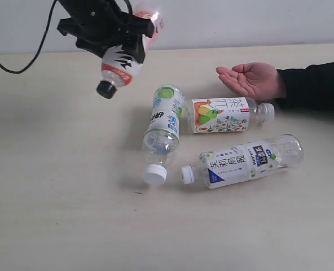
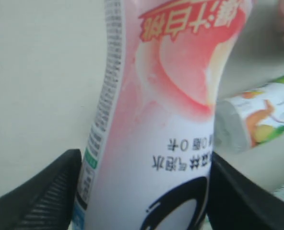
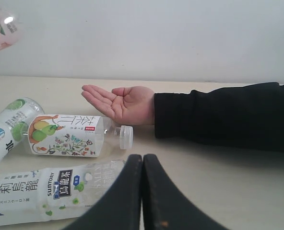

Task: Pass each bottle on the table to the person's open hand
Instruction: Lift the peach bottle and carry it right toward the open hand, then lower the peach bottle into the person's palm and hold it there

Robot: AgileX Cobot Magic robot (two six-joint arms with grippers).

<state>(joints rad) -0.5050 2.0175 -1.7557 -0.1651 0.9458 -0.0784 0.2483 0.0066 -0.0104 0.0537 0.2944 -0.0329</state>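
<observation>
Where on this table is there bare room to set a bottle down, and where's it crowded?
Bare: the left side of the table in the exterior view, beyond the green-label bottle, and the near strip in front of the blue-label bottle. Crowded: the middle, where those two and the pear-label bottle lie bunched beside the open hand.

Exterior high above table; left wrist close-up, right wrist low; pear-label bottle in all.

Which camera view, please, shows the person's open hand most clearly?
The right wrist view: the person's open hand lies palm up and unobstructed, fingers together, with the black sleeve at its wrist. The exterior view also shows it whole, but smaller and more side-on. The left wrist view catches at most a blurred pinkish sliver.
</observation>
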